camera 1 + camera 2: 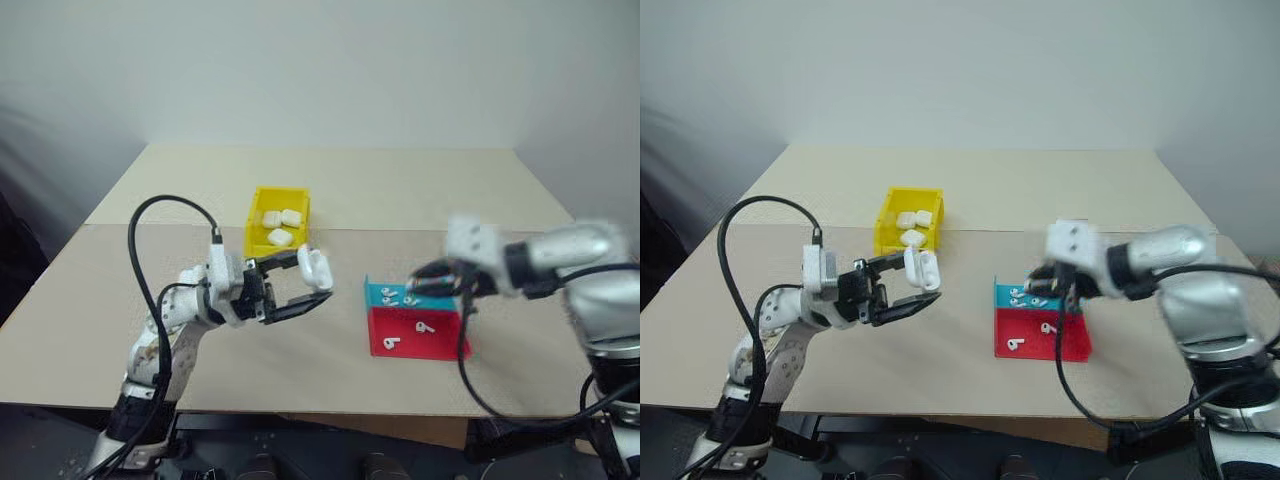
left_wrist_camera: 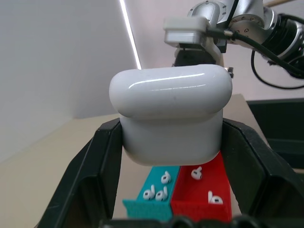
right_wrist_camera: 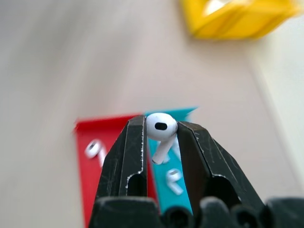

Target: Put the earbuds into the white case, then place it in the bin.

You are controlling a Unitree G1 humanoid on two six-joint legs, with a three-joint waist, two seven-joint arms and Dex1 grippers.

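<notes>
Right pincer is clamped on one earbud above the blue-and-red tray; left pincer grips the white case, lid open, near the yellow bin. Loading step, I'd say: the lid is already open.

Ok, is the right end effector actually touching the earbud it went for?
Touching. The right wrist view shows the earbud pinched between the right end effector fingers, lifted clear above the tray.

Beige table with bin, tray
</notes>
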